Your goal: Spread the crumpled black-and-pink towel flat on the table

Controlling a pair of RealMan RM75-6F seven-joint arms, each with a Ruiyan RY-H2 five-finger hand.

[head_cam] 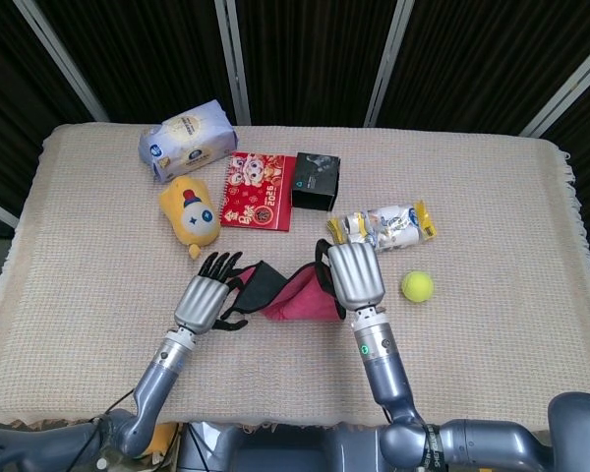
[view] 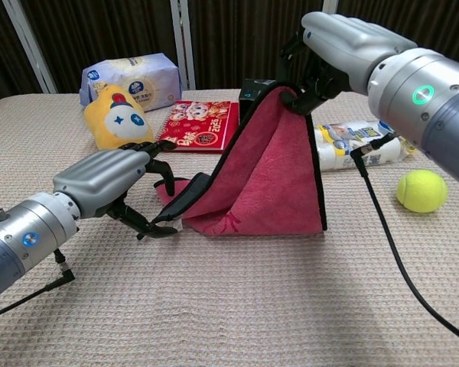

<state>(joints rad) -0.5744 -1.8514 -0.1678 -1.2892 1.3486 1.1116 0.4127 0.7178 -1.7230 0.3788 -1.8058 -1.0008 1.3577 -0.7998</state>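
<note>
The black-and-pink towel (view: 271, 172) hangs like a tent, its pink side facing the chest camera, its lower edge on the table. My right hand (view: 333, 53) pinches its top corner and holds it lifted; in the head view that hand (head_cam: 352, 273) sits over the towel (head_cam: 290, 295). My left hand (view: 115, 183) is at the towel's low black left corner, fingers spread around it, touching it or nearly so. From above, the left hand (head_cam: 205, 295) covers that corner. Whether it grips the cloth cannot be told.
Behind the towel lie a red booklet (head_cam: 258, 190), a black box (head_cam: 316, 181), a yellow plush toy (head_cam: 190, 214) and a white tissue pack (head_cam: 187, 138). A snack packet (head_cam: 383, 228) and a tennis ball (head_cam: 417, 286) sit to the right.
</note>
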